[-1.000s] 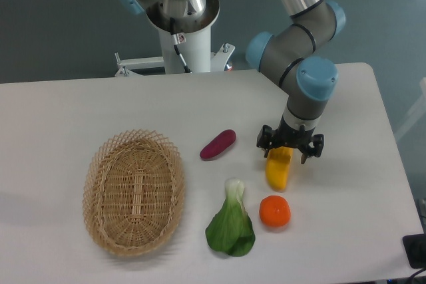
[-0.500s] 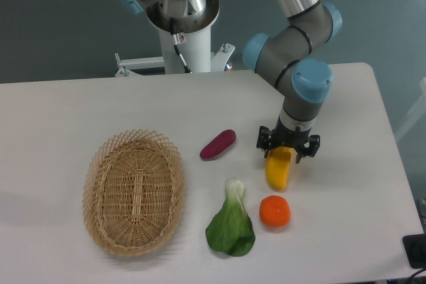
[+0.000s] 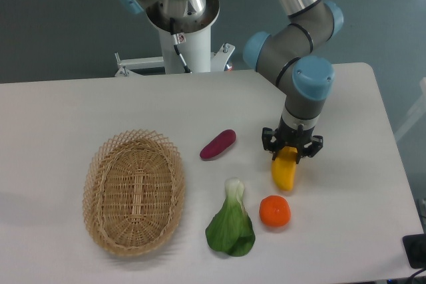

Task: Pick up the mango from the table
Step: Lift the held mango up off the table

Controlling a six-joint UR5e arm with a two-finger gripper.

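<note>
Arm: it reaches down from the upper middle of the scene, its blue-capped wrist pointing straight down over the right half of the tabletop (image 3: 80,108).
End effector (image 3: 291,151): it is clamped around the far end of the mango, one dark finger on each side of the fruit.
Mango (image 3: 285,169): yellow-orange and elongated, it lies nearly level between the fingers, its front end pointing toward the front of the tabletop; whether that end touches the white surface I cannot tell.
Orange (image 3: 274,211): a round fruit just in front of the mango's front tip, close to it but apart.
Bok choy (image 3: 230,227): a leafy green with a pale stem, lying just left of the orange, stem end pointing back.
Purple vegetable (image 3: 218,143): oblong, lying at a slant, left of the end effector and well apart from it.
Basket (image 3: 134,192): an oval wicker basket on the left part of the tabletop, with nothing visible inside.
Robot base (image 3: 183,21): a white pedestal behind the far edge of the tabletop.
</note>
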